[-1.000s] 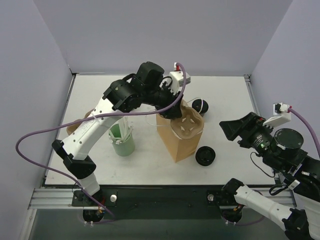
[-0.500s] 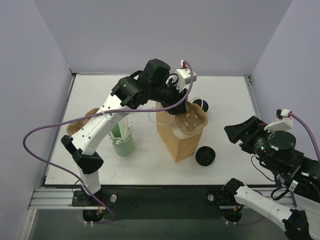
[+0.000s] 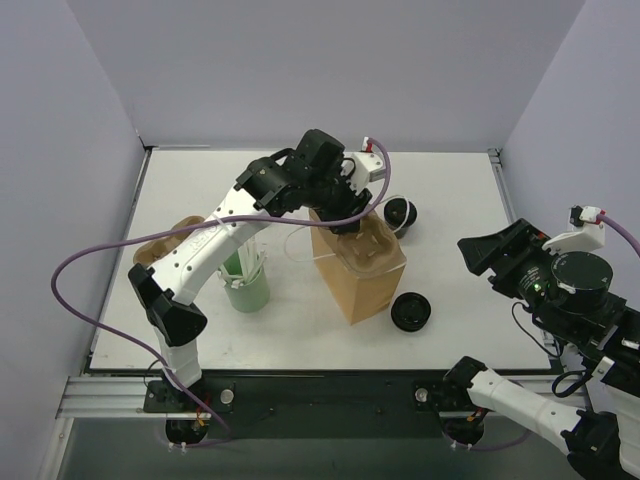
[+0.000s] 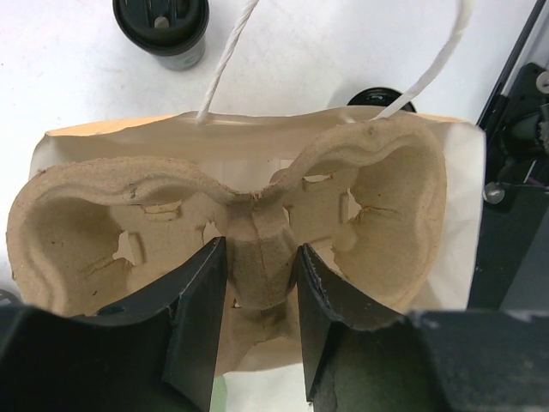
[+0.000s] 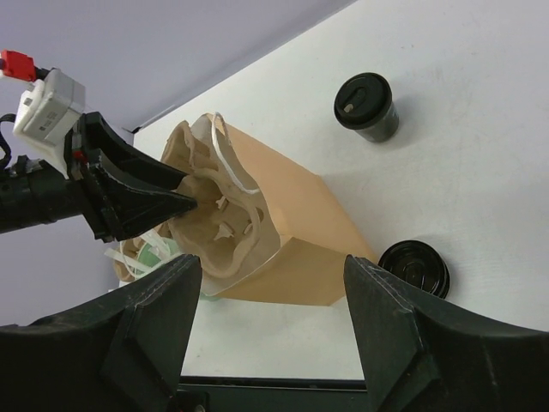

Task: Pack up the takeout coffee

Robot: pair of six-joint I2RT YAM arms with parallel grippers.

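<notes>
The takeout coffee [image 3: 400, 212], a small black cup with a dark top, stands on the white table behind and to the right of the brown paper bag [image 3: 362, 288]. It also shows in the left wrist view [image 4: 161, 26] and the right wrist view [image 5: 366, 105]. My left gripper [image 3: 345, 225] is shut on the centre ridge of a pulp cup carrier [image 4: 377, 193], holding it in the bag's open mouth [image 4: 467, 215]. My right gripper [image 5: 270, 266] is open and empty, high above the table's right side, well away from the cup.
A low black round piece [image 3: 411, 312], like a lid, lies by the bag's front right corner. A green cup [image 3: 246, 288] with white strips in it stands left of the bag. A brown pulp piece [image 3: 165, 240] lies further left. The bag's white string handles [image 4: 227, 51] stick up.
My left gripper has moved the carrier a little lower in the bag's mouth. My right gripper has drawn back to the right.
</notes>
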